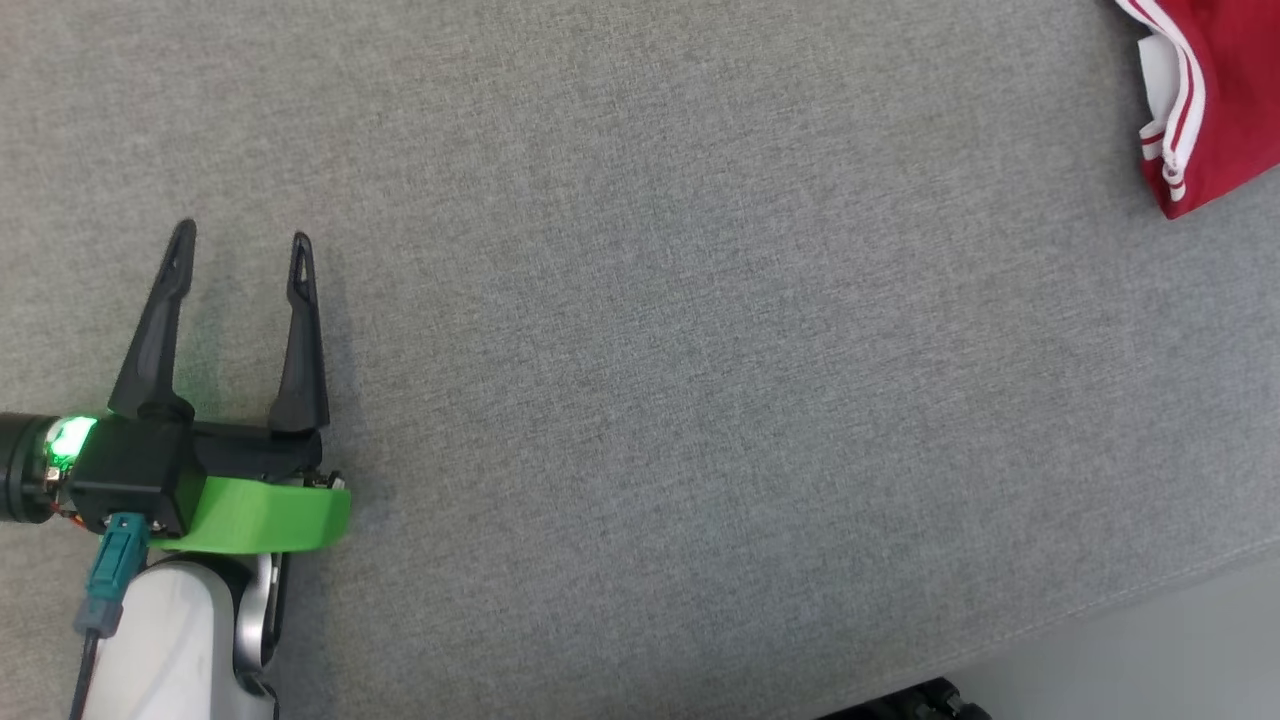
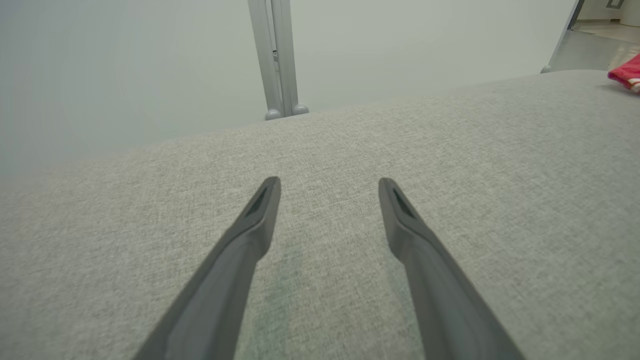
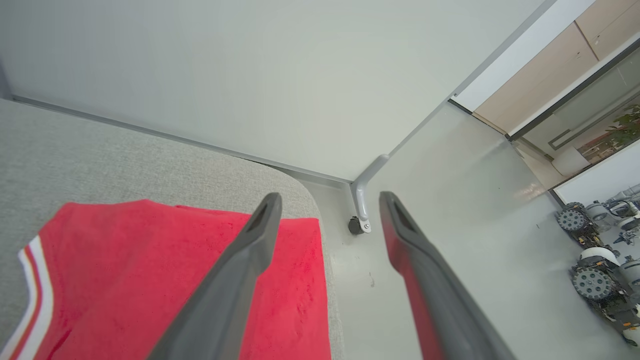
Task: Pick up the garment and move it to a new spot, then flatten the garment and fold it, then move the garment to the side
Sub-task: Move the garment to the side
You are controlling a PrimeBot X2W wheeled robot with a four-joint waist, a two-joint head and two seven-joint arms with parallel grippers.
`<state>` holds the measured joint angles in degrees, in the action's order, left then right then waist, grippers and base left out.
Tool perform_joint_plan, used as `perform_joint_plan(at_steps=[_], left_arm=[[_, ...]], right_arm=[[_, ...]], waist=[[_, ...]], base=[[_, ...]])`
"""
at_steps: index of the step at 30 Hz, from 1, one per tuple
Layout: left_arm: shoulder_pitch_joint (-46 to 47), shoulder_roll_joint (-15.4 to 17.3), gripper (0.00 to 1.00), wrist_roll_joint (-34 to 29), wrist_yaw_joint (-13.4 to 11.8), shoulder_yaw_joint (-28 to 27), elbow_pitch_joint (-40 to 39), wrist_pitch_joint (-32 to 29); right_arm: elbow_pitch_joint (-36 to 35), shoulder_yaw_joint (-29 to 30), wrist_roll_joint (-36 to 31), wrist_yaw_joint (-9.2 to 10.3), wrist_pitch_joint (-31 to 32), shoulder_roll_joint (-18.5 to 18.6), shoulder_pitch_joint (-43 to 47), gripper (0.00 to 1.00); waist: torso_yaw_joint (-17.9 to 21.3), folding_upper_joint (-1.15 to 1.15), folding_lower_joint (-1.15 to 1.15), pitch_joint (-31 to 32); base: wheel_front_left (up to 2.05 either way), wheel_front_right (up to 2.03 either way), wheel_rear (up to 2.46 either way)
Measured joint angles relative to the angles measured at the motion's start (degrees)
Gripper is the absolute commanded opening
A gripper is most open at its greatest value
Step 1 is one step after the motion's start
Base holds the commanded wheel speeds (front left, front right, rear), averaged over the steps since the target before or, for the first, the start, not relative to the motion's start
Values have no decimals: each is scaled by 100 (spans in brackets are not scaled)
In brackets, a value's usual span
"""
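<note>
the red garment (image 1: 1230, 90) lies on the grey table (image 1: 700, 350). right gripper (image 3: 330, 197) is spread wide above its edge. left gripper (image 1: 243, 235), spread too, is far from it.

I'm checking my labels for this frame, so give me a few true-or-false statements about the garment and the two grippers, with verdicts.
1. The garment is red with white stripes. True.
2. The left gripper holds the garment. False: it is open over the bare grey surface, apart from the garment.
3. The garment lies by a rounded corner of the grey surface. True.
4. The right gripper is shut. False: its fingers stand apart, with nothing between them.
</note>
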<state>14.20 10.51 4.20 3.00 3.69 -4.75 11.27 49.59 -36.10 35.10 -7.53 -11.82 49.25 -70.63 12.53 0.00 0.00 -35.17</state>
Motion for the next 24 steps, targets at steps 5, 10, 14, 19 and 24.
perform_joint_plan(at_steps=[5, 10, 14, 19, 24], left_arm=[[-192, -76, 100, 152, -73, -60, 290, 152], [-370, -135, 100, 250, -122, -127, 497, 244], [-556, -182, 100, 341, -158, -186, 661, 299], [-803, -221, 100, 423, -194, -271, 837, 345], [-933, -276, 100, 525, -198, -281, 1011, 358]], right_arm=[[-224, 60, -114, 0, -287, -550, 79, 100], [-826, 489, -381, 0, -318, -1043, 510, 100], [-1392, 937, -788, 0, -320, -1480, 1187, 100], [-1967, 1454, -1302, 0, -323, -2016, 2162, 100], [-2412, 1918, -1623, 1, -323, -2452, 3149, 100]], waist=[[-53, 0, -1, 414], [-134, 0, -1, 840], [-213, 0, -1, 1190], [-309, 0, -1, 1638], [-407, 0, -1, 2041]], base=[[0, 0, 0], [0, 0, 0], [0, 0, 0], [0, 0, 0], [0, 0, 0]])
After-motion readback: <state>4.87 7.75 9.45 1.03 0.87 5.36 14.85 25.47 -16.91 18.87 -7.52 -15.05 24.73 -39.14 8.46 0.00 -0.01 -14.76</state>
